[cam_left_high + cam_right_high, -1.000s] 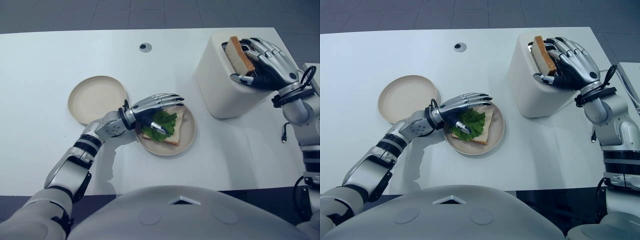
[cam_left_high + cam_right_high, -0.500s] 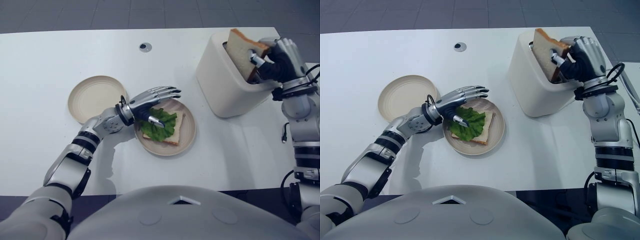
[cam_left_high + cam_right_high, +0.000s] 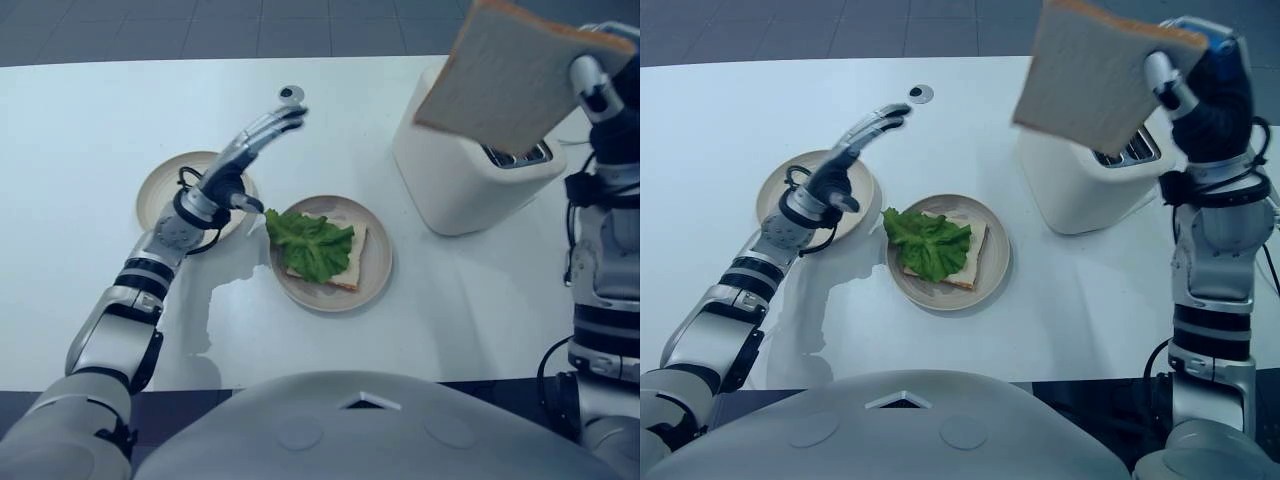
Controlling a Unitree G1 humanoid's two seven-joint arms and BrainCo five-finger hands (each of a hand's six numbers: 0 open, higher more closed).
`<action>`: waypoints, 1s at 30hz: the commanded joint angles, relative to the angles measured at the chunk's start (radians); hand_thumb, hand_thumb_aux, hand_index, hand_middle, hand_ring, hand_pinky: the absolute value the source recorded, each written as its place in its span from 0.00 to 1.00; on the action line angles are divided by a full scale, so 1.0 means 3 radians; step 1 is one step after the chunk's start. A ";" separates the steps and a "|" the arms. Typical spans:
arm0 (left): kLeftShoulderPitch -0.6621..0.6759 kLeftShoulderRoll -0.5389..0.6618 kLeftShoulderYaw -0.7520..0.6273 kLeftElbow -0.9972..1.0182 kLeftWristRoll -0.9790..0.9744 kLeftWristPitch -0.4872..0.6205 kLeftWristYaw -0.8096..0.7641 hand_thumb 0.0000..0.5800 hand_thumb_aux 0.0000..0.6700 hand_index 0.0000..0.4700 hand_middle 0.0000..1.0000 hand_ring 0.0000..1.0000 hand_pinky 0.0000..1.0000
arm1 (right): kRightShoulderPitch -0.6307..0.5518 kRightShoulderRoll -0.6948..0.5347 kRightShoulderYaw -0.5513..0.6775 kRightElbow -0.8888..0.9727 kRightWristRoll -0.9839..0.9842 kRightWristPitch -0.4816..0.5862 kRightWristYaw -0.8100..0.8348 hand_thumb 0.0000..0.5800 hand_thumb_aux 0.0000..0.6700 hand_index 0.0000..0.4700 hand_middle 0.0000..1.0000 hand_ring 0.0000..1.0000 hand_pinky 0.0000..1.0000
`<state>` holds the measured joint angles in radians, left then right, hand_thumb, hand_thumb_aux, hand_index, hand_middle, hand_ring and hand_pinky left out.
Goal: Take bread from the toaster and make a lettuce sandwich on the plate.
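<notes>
White toaster (image 3: 470, 185) below bread slice (image 3: 505, 75) gripped by right robot hand (image 3: 610, 100); left robot hand (image 3: 235, 165) outstretched, empty, over spare plate (image 3: 160, 192)

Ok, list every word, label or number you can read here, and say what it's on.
None to quote: the toaster, the bread slice, the sandwich plate, the empty plate and the table carry no print that can be made out.

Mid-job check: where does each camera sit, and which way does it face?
Left eye view: on the head, facing forward and down at the table; shows the open left hand and the right hand holding the bread slice above the toaster.
Right eye view: beside it, same aim, same arms.
Shared: lettuce on the plate.
</notes>
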<state>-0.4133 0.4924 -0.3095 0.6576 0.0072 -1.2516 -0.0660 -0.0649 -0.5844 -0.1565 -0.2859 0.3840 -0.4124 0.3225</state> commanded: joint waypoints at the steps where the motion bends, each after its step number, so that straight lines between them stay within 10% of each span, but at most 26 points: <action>1: 0.0067 0.0066 0.0000 -0.0126 -0.0786 0.0007 -0.0443 0.00 0.00 0.00 0.00 0.00 0.00 | 0.0351 0.0283 0.0669 -0.0256 0.0325 0.0335 0.0445 1.00 1.00 1.00 1.00 1.00 1.00; 16: 0.0500 0.0021 0.0251 -0.1064 -0.1834 0.0490 -0.1953 0.00 0.00 0.00 0.00 0.00 0.00 | 0.0436 0.0942 0.1458 0.0639 -0.0711 0.1076 0.0276 1.00 1.00 1.00 1.00 1.00 1.00; 30: 0.0874 0.0105 -0.0136 -0.0584 -0.0284 0.0416 -0.2723 0.00 0.00 0.00 0.00 0.00 0.00 | 0.0303 0.0802 0.1365 0.0972 -0.2001 0.0837 -0.0269 1.00 1.00 1.00 1.00 1.00 1.00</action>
<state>-0.1482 0.5338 -0.3293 0.4556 -0.1369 -1.1384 -0.8779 0.0267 -0.3319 0.2627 -0.0180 -0.1974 -0.1720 0.2457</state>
